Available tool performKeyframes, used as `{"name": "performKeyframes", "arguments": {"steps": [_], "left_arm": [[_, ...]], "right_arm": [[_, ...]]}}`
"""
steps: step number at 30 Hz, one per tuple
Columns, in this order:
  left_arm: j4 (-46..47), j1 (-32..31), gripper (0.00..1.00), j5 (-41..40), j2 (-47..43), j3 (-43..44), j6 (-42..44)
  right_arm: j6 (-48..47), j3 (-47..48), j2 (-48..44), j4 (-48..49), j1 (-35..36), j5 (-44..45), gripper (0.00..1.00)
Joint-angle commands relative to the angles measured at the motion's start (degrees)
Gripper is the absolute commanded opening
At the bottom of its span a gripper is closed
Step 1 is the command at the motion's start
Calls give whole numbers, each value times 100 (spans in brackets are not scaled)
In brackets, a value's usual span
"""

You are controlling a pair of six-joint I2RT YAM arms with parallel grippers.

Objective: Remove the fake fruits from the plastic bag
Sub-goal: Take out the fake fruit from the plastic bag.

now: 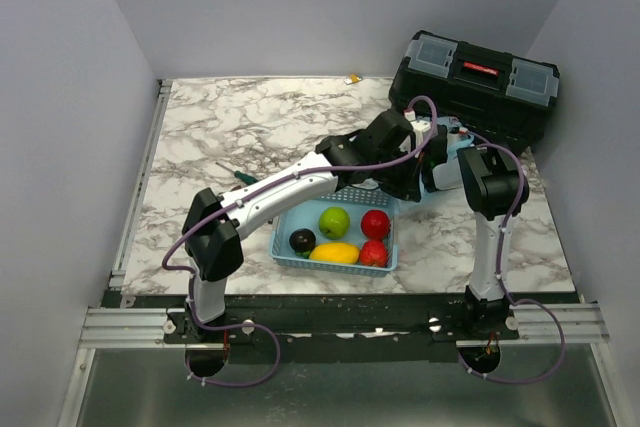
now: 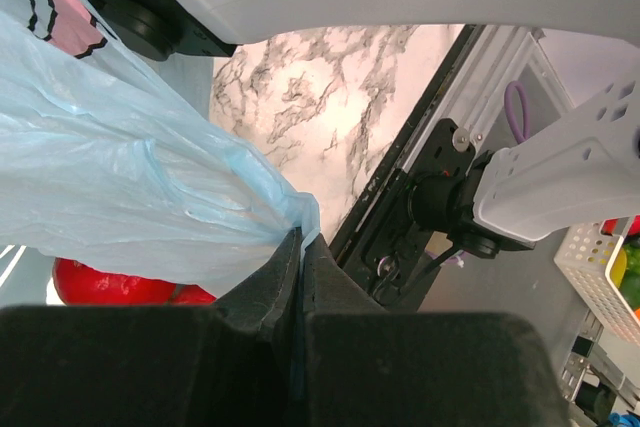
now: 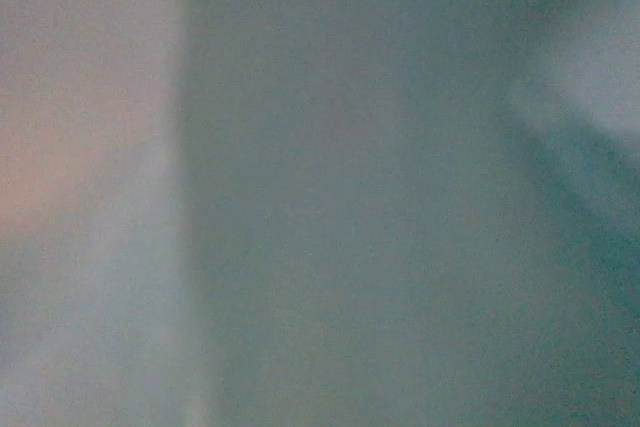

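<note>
In the left wrist view my left gripper (image 2: 300,239) is shut on a pinched edge of the light-blue plastic bag (image 2: 120,177). A glossy red thing (image 2: 100,283) shows under the film; I cannot tell whether it lies inside. From above, the left gripper (image 1: 408,179) reaches across to the bag (image 1: 458,139), and the right arm (image 1: 490,179) points into it with its fingers hidden. Blurred blue-grey film fills the right wrist view. A green apple (image 1: 334,221), red apple (image 1: 376,223), yellow fruit (image 1: 334,253) and a second red fruit (image 1: 373,253) lie in the blue basket (image 1: 290,262).
A dark plum (image 1: 302,240) shares the basket. A black toolbox (image 1: 475,82) stands at the back right, just behind the bag. A small dark-and-green tool (image 1: 240,177) lies beside the left arm. The table's metal rail (image 1: 135,197) runs along the left edge.
</note>
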Motion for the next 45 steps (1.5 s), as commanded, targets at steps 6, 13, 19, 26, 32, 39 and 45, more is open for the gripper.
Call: {"name": "performKeyframes", "arguments": {"steps": [6,13,19,26,32,39,45], "left_arm": [[-118,64,0,-344,-397,-513,-17],[344,549,0,-360,-697,-1181,-317],[578,759,0,-457,-910,-1512,-428],[594,790,0,-524,-866,-1438,-434],[563,852,0,-710,-798,-1309,-473],[425,898,0,-757,-682,-1123,-522],[267,909,0,-771,-501,-895,-454]], "right_arm": [[-51,-789,-210,-103,-84,-104,15],[-360,-1463,-887,139,-90,-672,3],[-623,-2094,-1565,141,-93,-792,1],[-1201,-2703,-2455,-120,-99,-1082,1],[-1983,-3154,-3421,-539,-92,-1164,1],[-3000,-3354,-4559,-1308,-85,-1485,1],[-3509,-3140,-5548,-2461,-85,-1673,1]]}}
